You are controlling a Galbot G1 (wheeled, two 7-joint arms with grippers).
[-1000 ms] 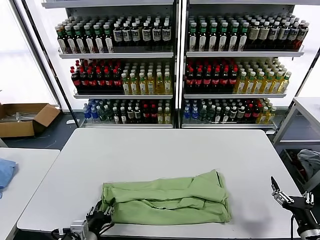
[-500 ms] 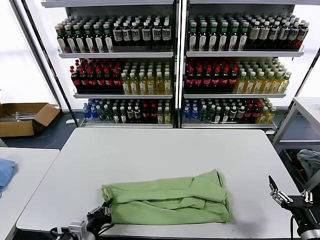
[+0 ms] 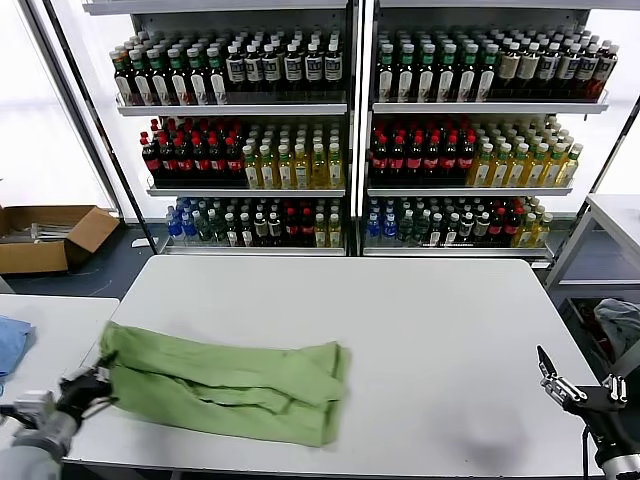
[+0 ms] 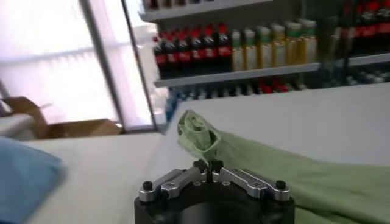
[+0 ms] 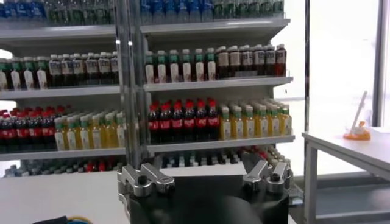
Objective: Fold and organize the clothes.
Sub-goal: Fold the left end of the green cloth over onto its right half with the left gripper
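Green shirt (image 3: 225,385), folded into a long bundle, lies on the left half of the white table (image 3: 420,330), its left end reaching the table's left edge. I have the left gripper (image 3: 88,383) there, jaws pinched tight on a bunched corner of the fabric. My right gripper (image 3: 553,383) waits just inside the table's right edge, jaws spread wide, holding nothing.

Folded green shirt (image 3: 225,380) at table's left edge
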